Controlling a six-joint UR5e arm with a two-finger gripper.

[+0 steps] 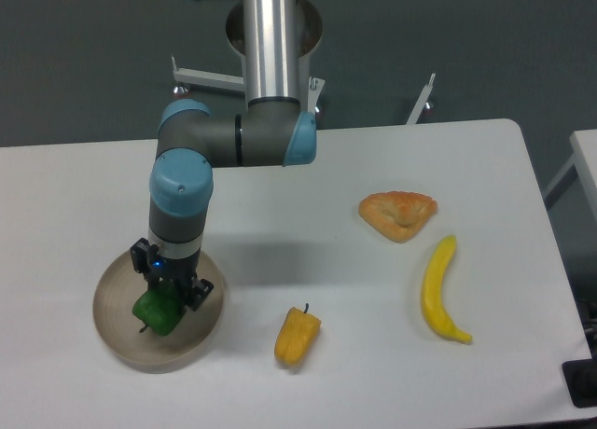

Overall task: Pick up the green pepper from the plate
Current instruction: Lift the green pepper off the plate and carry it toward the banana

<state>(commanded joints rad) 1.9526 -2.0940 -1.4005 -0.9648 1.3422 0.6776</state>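
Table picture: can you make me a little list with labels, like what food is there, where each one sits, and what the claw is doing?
Surface: white table
Dish: round shallow beige-grey plate, front left
In the dish: small glossy dark-green bell pepper
Claw: down over the green pepper, fingers on either side; whether it is squeezing yet, cannot tell
Beside the dish, to its right: small yellow pepper, lying on the table
Right side: long yellow banana
Behind the banana: golden triangular pastry
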